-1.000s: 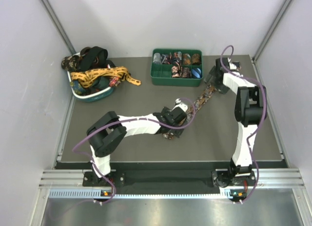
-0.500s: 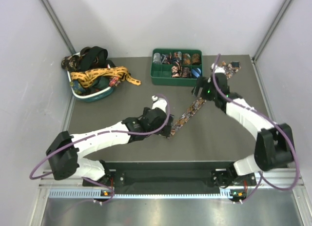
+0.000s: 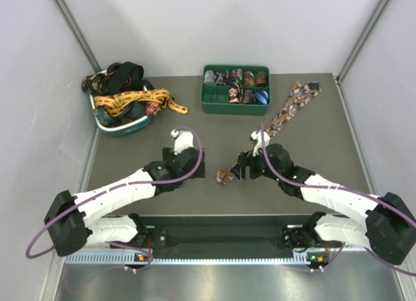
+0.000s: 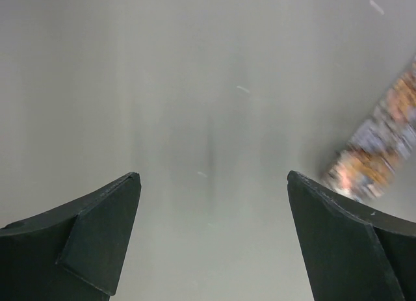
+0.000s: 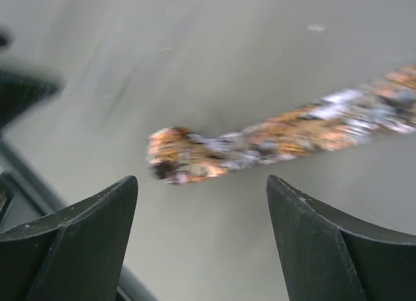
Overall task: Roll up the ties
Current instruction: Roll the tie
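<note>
A brown-floral tie (image 3: 281, 119) lies as a long strip running diagonally from the far right toward the near middle of the mat. Its near end (image 3: 225, 177) is bunched into a small lump. My right gripper (image 3: 242, 171) hovers just right of that lump, open, with nothing between its fingers. In the right wrist view the lump (image 5: 179, 155) lies ahead of the right gripper (image 5: 201, 178). My left gripper (image 3: 194, 159) is open and empty, left of the tie's end. The left wrist view shows the left gripper (image 4: 211, 174) over bare mat, with the tie (image 4: 377, 145) blurred at the right edge.
A green tray (image 3: 214, 108) with several rolled ties in its compartments stands at the far middle. A basket (image 3: 123, 127) at the far left holds a pile of loose ties, with a gold-yellow one (image 3: 140, 99) draped over its rim. Walls close in the left and right sides.
My right arm swung from the tie's far end down to its near lump and narrowed its jaws a little. My left gripper drew back to the left, away from the tie's end.
</note>
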Available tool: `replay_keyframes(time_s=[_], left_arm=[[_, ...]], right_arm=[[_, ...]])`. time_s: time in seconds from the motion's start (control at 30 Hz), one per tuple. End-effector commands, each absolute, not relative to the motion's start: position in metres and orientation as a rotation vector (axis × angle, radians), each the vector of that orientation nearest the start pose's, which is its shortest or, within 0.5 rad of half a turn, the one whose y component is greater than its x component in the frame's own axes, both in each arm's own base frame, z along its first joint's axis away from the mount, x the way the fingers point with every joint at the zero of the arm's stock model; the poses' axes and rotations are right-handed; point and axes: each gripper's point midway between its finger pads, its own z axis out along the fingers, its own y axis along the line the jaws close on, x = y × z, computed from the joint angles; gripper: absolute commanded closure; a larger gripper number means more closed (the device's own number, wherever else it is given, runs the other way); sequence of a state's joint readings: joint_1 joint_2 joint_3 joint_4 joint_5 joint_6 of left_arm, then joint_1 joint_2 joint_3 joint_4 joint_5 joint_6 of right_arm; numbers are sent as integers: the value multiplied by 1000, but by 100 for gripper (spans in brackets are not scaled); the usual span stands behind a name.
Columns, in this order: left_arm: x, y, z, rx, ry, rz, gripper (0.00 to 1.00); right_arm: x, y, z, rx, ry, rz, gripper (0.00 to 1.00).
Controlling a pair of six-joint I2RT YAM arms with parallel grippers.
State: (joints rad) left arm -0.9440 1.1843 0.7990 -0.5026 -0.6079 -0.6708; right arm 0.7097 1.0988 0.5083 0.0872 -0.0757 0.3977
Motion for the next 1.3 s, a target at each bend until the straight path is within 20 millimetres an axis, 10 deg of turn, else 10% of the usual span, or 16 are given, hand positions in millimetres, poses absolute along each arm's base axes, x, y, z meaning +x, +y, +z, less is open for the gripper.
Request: replay_keyframes(time_s=[0.0, 0.33, 0.83, 1.27], left_arm=[[254, -161, 123, -103, 2251, -113, 1], [268, -128, 123, -237, 2233, -187, 1], [258, -141, 93, -134, 2267, -278, 2], [256, -156, 86, -64, 2281, -358, 3]], right_arm=[[237, 272, 127, -490, 2001, 771, 21], [229, 322, 102, -711, 2057, 602, 27], [222, 326, 51, -697, 2121, 253, 37], [205, 334, 56, -676, 2030, 462, 79]])
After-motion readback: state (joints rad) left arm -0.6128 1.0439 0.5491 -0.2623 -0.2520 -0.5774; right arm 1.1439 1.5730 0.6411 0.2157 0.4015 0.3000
